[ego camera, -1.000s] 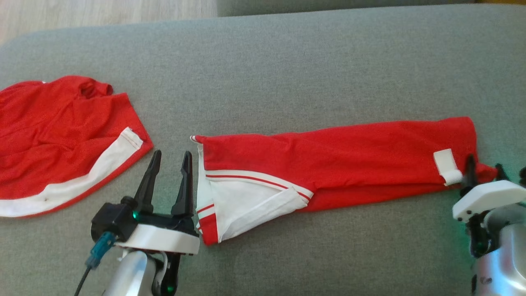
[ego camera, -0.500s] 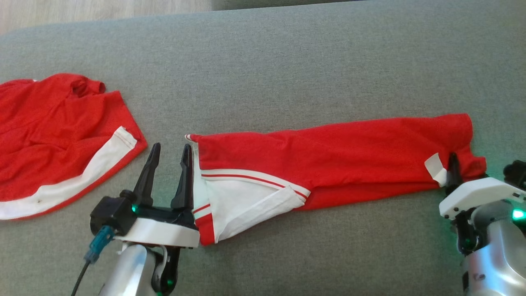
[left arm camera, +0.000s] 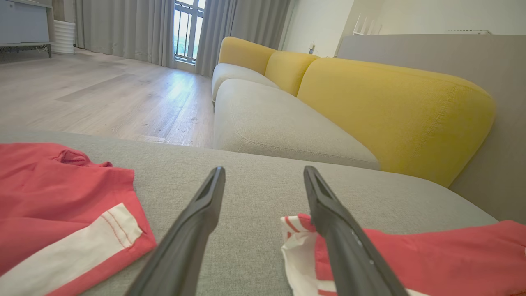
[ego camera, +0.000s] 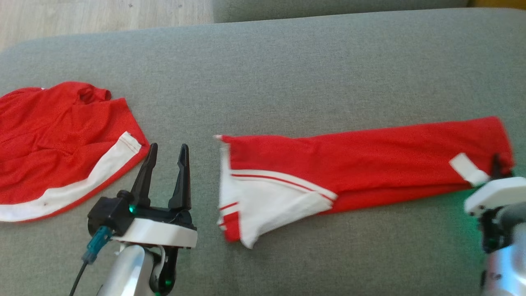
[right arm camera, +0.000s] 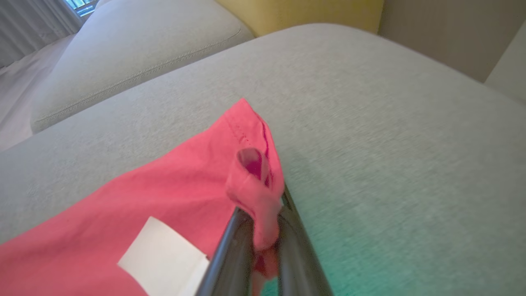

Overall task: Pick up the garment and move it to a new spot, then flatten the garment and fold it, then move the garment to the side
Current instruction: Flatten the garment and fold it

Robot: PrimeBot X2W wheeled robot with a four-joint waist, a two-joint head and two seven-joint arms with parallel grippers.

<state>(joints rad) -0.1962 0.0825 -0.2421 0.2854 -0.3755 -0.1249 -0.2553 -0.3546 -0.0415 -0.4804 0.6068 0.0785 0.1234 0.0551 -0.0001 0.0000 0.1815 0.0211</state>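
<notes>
The garment (ego camera: 370, 164) is laid as a long folded red strip across the right half of the grey cushion (ego camera: 287, 74), white-trimmed end to the left. Its right corner is clamped in the closed right pincer (right arm camera: 261, 211), beside a white tag (ego camera: 466, 168). The left pincer (ego camera: 168, 146) is held open just left of the trimmed end, apart from it. A second garment (ego camera: 53, 139) is noted at far left.

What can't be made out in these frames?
Right wrist view: pinched cloth of the folded garment covers the fingertips of the right gripper.
Head view: the second red garment runs off the left edge.
White label: any print is too blurred to read, head and right wrist views.
Left wrist view: a finger of the left gripper hides part of the folded garment's striped end.
</notes>
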